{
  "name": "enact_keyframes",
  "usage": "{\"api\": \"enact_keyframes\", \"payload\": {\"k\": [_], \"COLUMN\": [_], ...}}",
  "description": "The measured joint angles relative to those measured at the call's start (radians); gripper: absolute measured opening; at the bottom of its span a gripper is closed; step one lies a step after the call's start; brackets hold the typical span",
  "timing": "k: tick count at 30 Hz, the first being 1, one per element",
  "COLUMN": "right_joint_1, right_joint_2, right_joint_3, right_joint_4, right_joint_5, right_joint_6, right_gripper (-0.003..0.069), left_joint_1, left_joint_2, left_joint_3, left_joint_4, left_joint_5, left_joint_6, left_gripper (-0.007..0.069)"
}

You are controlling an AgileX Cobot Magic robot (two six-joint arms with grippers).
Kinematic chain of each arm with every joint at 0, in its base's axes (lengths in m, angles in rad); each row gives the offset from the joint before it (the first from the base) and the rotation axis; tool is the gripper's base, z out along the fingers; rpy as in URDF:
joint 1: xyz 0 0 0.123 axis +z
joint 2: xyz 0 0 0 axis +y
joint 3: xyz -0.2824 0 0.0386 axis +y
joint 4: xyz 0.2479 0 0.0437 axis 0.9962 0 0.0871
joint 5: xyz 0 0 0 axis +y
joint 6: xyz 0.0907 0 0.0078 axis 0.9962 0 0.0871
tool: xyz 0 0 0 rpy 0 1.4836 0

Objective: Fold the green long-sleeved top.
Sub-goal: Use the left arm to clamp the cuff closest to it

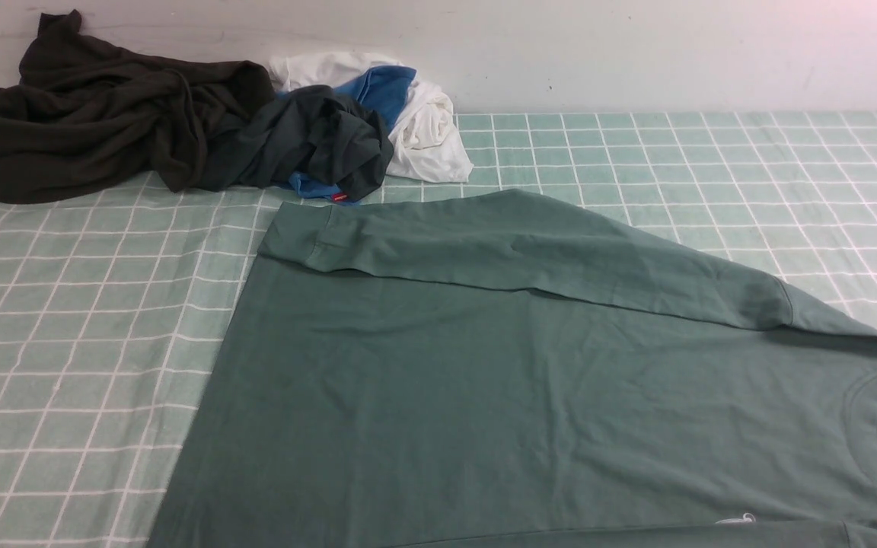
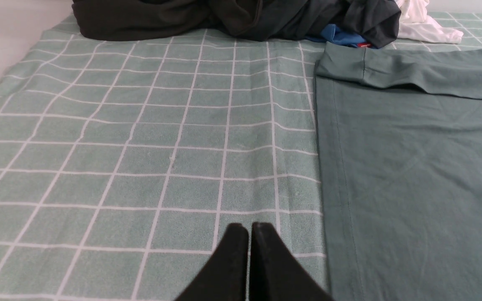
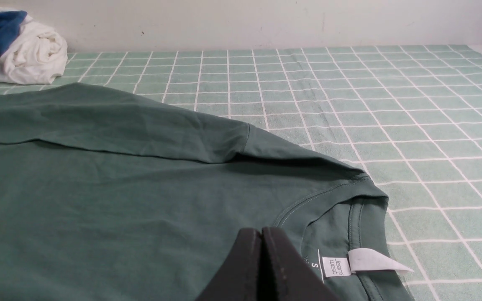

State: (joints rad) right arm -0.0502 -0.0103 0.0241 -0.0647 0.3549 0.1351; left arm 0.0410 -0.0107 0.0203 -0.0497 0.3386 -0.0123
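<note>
Roughly a third in, judging by the layout. Seeing the green long-sleeved top point(image 1: 484, 380) spread flat on the checked sheet point(image 1: 65, 342), with collar point(image 3: 329, 196) toward the robot's right and hem point(image 2: 329, 167) toward its left. Reading the far sleeve point(image 1: 522, 251) as already folded: laid across the upper body, cuff point(image 1: 294, 236) ending at the hem-side corner. Cannot confirm the near sleeve, cut off at the bottom edge of the front view. Left to do, by estimate: near sleeve if not yet in, then the body folds; no body fold visible so far. Noting a heap of other clothes point(image 1: 180, 129) at the back left, just beside the cuff; touching or not, cannot tell. Not part of the job. On to the fingers. Left gripper point(image 2: 249, 226): pressed together, hairline slit only, nothing pinched. Positioned over bare sheet just beside the hem, not over the top; contact with the sheet not readable. Right gripper point(image 3: 261, 230): likewise clamped tight on nothing, sitting over the chest area just beside the collar and near the white size label point(image 3: 335, 266). Cannot tell from the wrist view whether touching the fabric. Neither one clearly visible in the front view. Would expect both to need opening before any pinch on the cloth. Worth watching for thin jersey dragging and undoing the sleeve fold.
</note>
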Motion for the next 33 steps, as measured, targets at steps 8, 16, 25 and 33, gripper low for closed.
{"api": "enact_keyframes", "payload": {"k": [8, 16, 25, 33], "right_joint_1": [0.0, 0.0, 0.0, 0.0], "right_joint_2": [0.0, 0.0, 0.0, 0.0], "right_joint_3": [0.0, 0.0, 0.0, 0.0], "right_joint_4": [0.0, -0.001, 0.0, 0.319], "right_joint_5": [0.0, 0.0, 0.0, 0.002], "right_joint_6": [0.0, 0.0, 0.0, 0.116], "right_gripper": [-0.0014, -0.0014, -0.0014, -0.0014], "left_joint_1": [0.0, 0.0, 0.0, 0.0], "left_joint_2": [0.0, 0.0, 0.0, 0.0], "left_joint_3": [0.0, 0.0, 0.0, 0.01], "left_joint_4": [0.0, 0.019, 0.037, -0.477], "left_joint_5": [0.0, -0.001, -0.007, -0.044], "left_joint_6": [0.0, 0.004, 0.003, -0.305], "left_gripper": [-0.0003, -0.0003, -0.0003, -0.0003]}}
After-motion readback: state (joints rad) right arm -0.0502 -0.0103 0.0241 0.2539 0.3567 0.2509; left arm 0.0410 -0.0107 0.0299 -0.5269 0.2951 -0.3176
